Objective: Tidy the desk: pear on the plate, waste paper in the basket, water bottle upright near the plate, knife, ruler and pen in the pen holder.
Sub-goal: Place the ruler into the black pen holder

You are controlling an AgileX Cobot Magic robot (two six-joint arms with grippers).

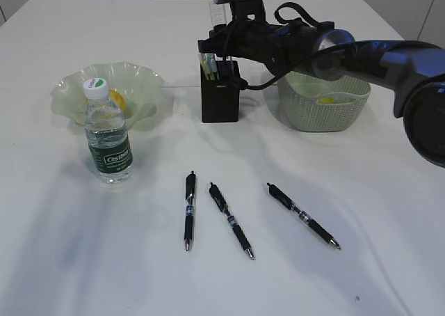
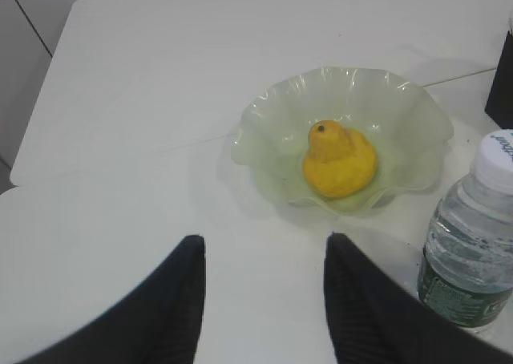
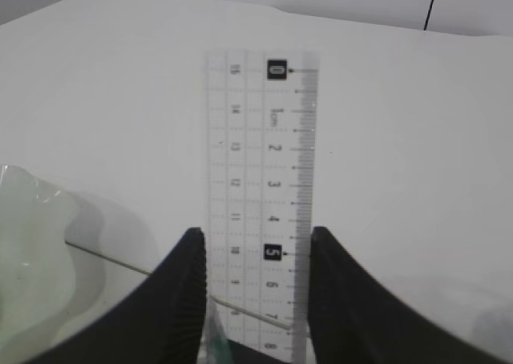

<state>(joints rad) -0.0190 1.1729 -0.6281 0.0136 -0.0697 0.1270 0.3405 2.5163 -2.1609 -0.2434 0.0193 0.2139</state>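
A: Legible text?
B: Water bottle (image 1: 108,132), upright at 9 o'clock on the bench (image 1: 334,281): dark green label, white lettering, unreadable. Ruler (image 3: 261,196): "0", "5", "cm".
A: Fingers?
B: Left gripper (image 2: 264,300): fingers spread, holding nothing, above bare bench. Right gripper (image 3: 256,288): fingers pinching the ruler edgewise, upright over the pen holder (image 1: 220,93) at 12 o'clock.
A: Surface?
B: White bench. Three pens (image 1: 228,218) lie nearest. Pear (image 2: 338,160) on the plate (image 2: 417,127) behind the bottle; basket (image 1: 323,107) at 2 o'clock.
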